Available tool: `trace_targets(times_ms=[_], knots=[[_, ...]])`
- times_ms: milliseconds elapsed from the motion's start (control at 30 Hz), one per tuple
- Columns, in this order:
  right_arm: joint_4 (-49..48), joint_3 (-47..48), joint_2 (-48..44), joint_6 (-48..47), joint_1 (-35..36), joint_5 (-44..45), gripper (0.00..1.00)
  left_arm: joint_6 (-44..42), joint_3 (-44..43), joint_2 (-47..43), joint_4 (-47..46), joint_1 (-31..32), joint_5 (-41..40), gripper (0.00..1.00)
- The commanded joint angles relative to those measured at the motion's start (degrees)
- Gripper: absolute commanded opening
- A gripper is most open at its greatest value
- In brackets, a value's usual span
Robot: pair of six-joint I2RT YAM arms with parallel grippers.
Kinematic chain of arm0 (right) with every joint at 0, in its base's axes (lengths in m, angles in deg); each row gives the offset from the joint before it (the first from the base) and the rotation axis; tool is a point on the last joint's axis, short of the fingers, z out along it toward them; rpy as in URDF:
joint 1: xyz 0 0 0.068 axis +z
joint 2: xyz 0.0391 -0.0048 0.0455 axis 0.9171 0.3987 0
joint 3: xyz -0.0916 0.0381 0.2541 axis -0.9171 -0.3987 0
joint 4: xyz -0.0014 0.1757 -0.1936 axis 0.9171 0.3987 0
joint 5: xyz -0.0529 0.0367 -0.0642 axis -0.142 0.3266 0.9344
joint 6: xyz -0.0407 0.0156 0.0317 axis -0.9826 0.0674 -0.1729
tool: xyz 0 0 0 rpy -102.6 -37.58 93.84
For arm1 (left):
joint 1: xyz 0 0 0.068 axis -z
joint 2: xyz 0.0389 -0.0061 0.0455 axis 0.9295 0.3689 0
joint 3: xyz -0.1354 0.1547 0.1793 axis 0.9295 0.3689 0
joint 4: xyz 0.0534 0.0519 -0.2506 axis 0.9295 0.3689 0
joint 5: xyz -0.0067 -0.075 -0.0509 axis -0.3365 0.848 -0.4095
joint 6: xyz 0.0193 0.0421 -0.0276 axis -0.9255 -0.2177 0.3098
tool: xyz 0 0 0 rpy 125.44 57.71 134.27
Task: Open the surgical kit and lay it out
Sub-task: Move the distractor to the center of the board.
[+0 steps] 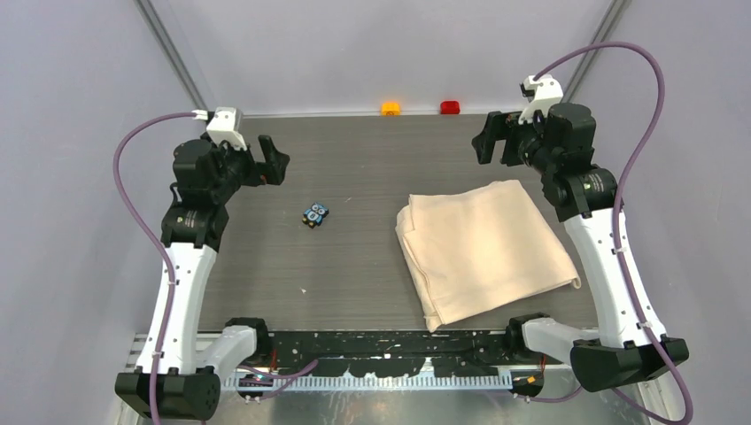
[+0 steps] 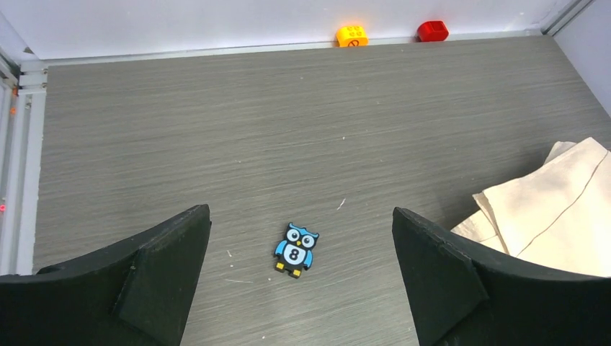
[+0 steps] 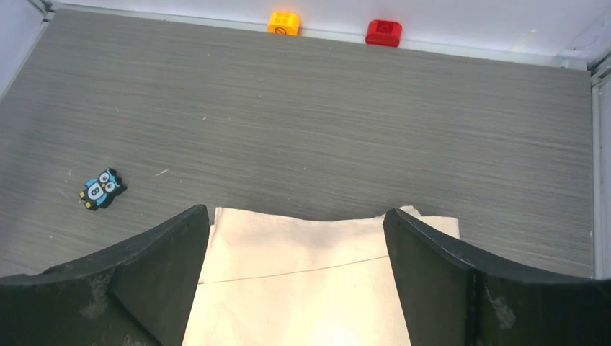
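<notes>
The beige cloth (image 1: 483,248) lies folded on the desk (image 1: 354,266). The left fingers (image 2: 158,267) and right fingers (image 3: 158,274) are spread wide, holding nothing.

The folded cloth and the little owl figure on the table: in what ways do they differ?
The folded cloth is large and plain beige; the owl figure is tiny, blue and black, with a number 8 on it. The cloth lies on the right side of the table, the owl nearer the left arm. Both lie flat on the table, untouched.
</notes>
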Motion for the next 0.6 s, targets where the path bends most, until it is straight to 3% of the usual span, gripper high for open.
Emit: trace_targets(times_ms=[0, 367, 567], knots=[[-3.4, -1.4, -0.7, 1.3, -1.8, -2.9, 0.95, 1.2, 0.4, 0.3, -1.5, -0.2, -0.2, 1.0], [-3.4, -1.7, -1.2, 2.0, -3.4, -5.7, 0.95, 1.4, 1.1, -0.3, -0.8, -0.3, 0.7, 1.0], [-1.4, -1.3, -2.7, -1.2, -3.5, -8.4, 0.95, -3.0, -0.2, -1.3, 1.9, -0.3, 1.1, 1.0]])
